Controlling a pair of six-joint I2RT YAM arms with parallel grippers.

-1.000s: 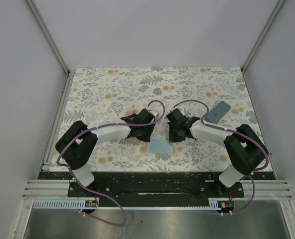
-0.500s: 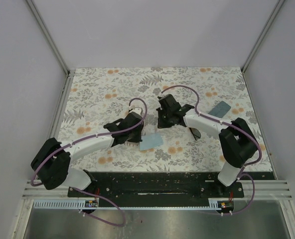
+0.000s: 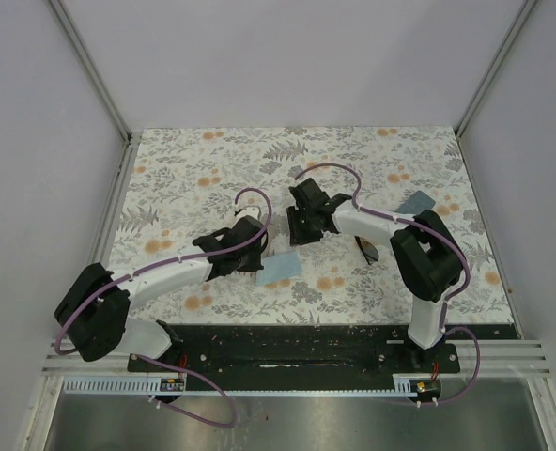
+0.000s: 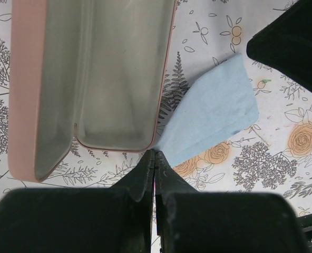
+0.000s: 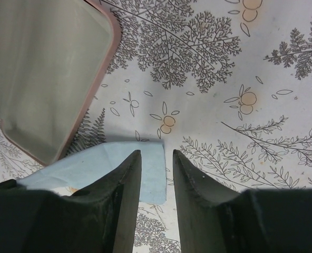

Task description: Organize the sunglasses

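We read no txt, label, brand, no. or sign in any view. Small coloured tag (image 3: 172, 383) on the front rail (image 3: 287, 383) near the left arm base, plus a 2nd tag (image 3: 429, 384) near the right base: both too small to read.
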